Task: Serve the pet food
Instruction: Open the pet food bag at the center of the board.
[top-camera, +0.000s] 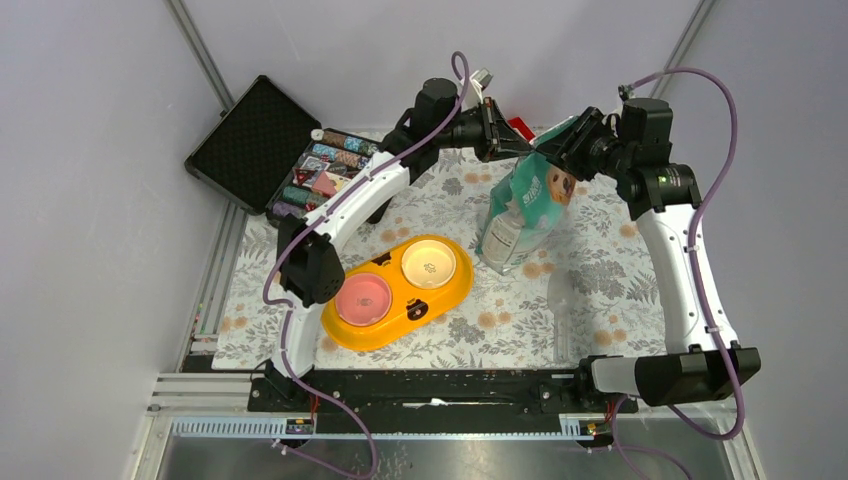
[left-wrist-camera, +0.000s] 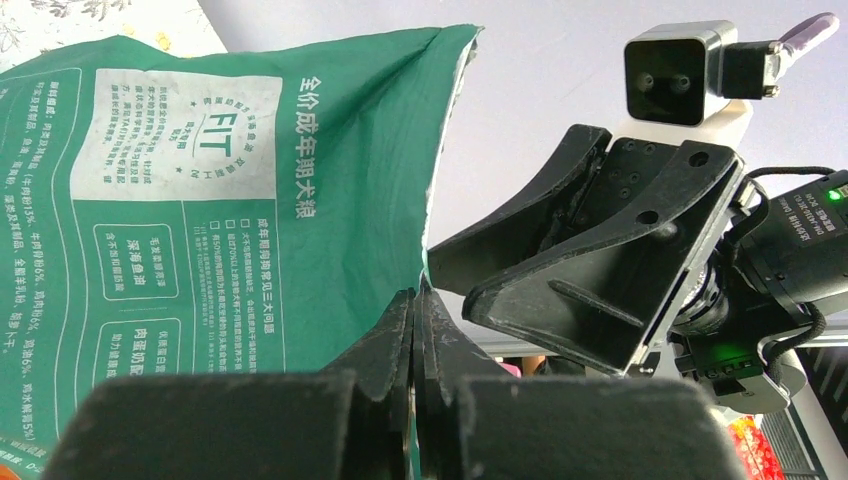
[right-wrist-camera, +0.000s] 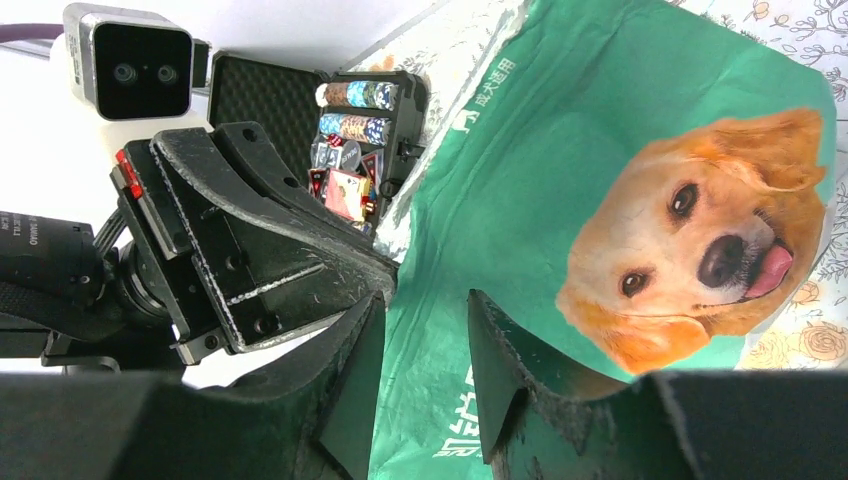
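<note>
Opening of the teal dog-printed plastic pouch (top-camera: 520, 210), pinched by the clamped left gripper (left-wrist-camera: 414, 298), is judged pending a grip by the parted, empty right gripper (right-wrist-camera: 425, 300).

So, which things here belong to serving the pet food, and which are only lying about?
For the job: pet food pouch, pinched at its top by the left gripper, with the right gripper open at it; orange double-bowl feeder.
Lying about: open black case of poker chips.
</note>
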